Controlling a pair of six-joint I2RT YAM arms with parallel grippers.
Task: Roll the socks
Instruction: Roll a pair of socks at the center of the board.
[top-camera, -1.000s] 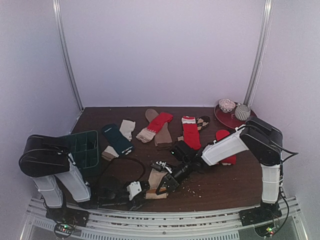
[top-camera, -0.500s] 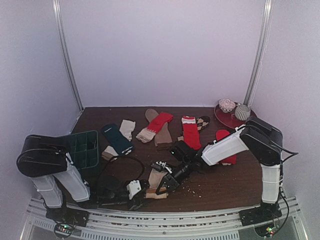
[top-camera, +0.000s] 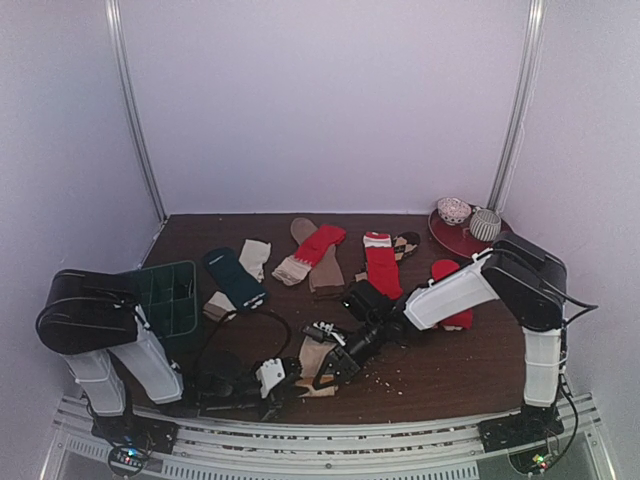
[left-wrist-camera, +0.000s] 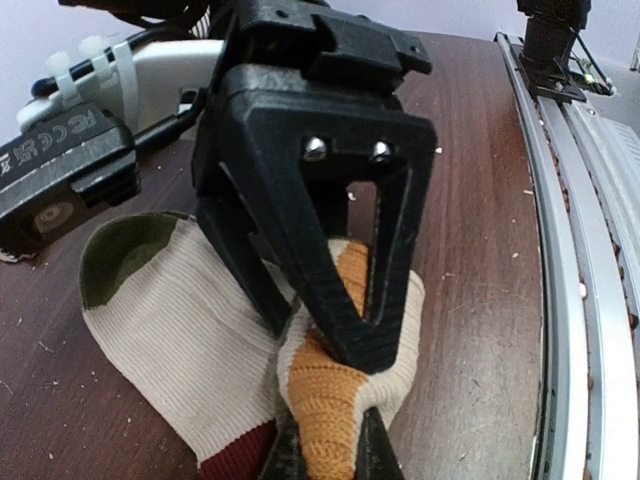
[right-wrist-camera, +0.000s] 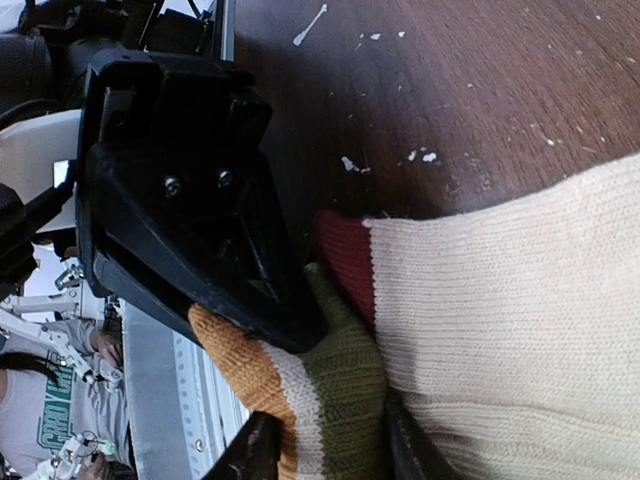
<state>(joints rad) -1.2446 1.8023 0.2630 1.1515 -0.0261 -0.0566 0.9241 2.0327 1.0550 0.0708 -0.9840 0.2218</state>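
My left claw (left-wrist-camera: 328, 455) is closed on the banded sock (left-wrist-camera: 190, 330), pinching its orange band between the two fingers at the bottom of my left wrist view. The sock is cream ribbed knit with a green patch at one end and a dark red band next to the orange one. It lies flat on the bench (top-camera: 450, 370) at the near edge, just left of the middle, between my two arms. My right claw (right-wrist-camera: 330, 450) reaches in from the right and is closed on the same sock, where a fold of green, white and orange stripes bunches up between its fingers. The two claws meet nose to nose over that end of the sock, almost touching, each filling the other's wrist view. Pale crumbs are scattered over the dark wood around the sock. Farther back, the other socks lie spread in a loose row: a dark teal sock (top-camera: 235, 278) with a cream sock (top-camera: 256, 257) just beside it on its right, a red sock (top-camera: 322, 243) lying across a tan one in the middle, and a white-cuffed red sock (top-camera: 381, 265) next to an argyle sock (top-camera: 407, 243). A green tray (top-camera: 165, 268) stands at the left behind my left arm. A red plate (top-camera: 450, 240) in the far right corner carries two rounded patterned bundles.
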